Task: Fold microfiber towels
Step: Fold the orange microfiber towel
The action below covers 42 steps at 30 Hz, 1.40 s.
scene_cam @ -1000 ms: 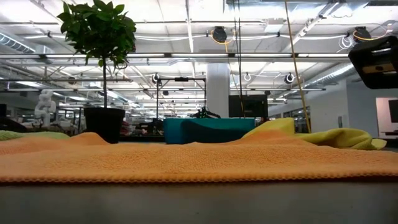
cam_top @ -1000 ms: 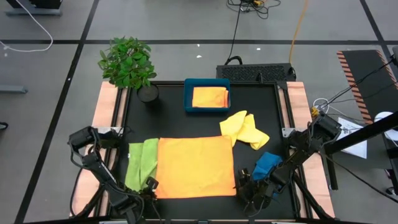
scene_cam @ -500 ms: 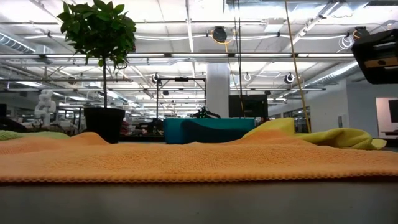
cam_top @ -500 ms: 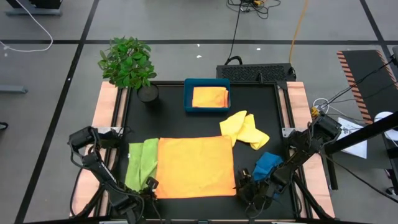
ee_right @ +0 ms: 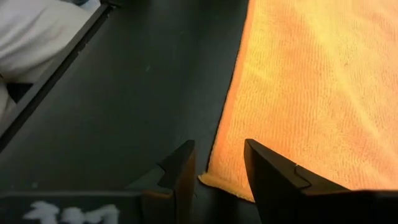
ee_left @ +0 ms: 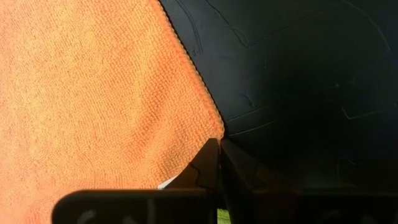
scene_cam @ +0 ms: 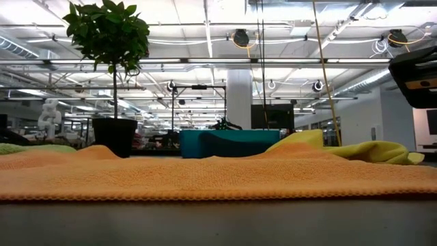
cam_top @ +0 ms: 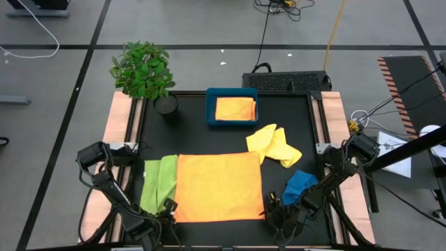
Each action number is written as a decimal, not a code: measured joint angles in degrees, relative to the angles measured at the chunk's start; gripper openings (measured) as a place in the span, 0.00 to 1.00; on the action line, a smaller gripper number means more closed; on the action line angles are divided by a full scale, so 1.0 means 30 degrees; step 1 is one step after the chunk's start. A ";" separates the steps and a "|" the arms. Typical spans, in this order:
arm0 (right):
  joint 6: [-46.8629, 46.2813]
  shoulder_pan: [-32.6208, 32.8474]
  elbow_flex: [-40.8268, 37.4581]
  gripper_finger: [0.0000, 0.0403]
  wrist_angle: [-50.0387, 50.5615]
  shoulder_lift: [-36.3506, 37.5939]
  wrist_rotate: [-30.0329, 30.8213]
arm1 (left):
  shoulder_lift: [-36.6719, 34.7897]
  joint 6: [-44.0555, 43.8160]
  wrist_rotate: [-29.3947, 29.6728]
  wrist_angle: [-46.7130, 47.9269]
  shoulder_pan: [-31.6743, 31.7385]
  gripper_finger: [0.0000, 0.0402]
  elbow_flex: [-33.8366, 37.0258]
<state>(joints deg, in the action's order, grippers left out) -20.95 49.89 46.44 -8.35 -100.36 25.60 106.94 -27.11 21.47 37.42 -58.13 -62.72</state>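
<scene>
Microfiber feel: soft, floppy and light, so it should drape and bunch rather than hold an edge; looks like corners are the place to pinch it.
Lime green towel (cam_top: 158, 183): far left of the mat, partly tucked under the big cloth's left edge.
Left gripper (ee_left: 219, 163): fingers pressed together right at the big cloth's near-left corner; can't tell if any fabric is actually caught.
Golden orange towel (cam_top: 219, 186): biggest one, spread flat in the front middle of the black table (cam_top: 195, 122), nubby weave, neat stitched hem.
Teal tray (cam_top: 232, 94): at the back, with a folded orange towel (cam_top: 235, 109) inside.
Pale yellow towel (cam_top: 274, 146): crumpled heap, right of centre.
Blue towel (cam_top: 299, 185): small bunch at front right.
Right gripper (ee_right: 219, 167): fingers apart, straddling the big cloth's near-right corner, not clamped on it yet.
</scene>
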 joint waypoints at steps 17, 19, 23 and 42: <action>-0.0870 -0.0446 -0.0022 0.39 -0.0022 0.0007 -0.0032 | 0.0000 0.0064 0.0050 -0.0004 -0.0007 0.02 0.0000; -0.1119 -0.0642 -0.0110 0.41 -0.0013 0.0007 -0.0038 | 0.0000 0.0071 0.0153 -0.0003 -0.0007 0.01 0.0000; -0.1254 -0.0772 -0.0182 0.45 -0.0014 0.0014 -0.0653 | 0.0000 -0.0120 0.0165 -0.0004 -0.0007 0.03 -0.0005; -0.0132 -0.0488 -0.0109 0.36 0.1941 -0.0749 -0.0990 | 0.0000 -0.0144 0.0282 0.0004 0.0000 0.02 -0.0007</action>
<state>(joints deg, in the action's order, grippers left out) -21.34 48.42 46.11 -2.52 -102.60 22.63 106.94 -27.54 22.32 37.43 -58.13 -62.74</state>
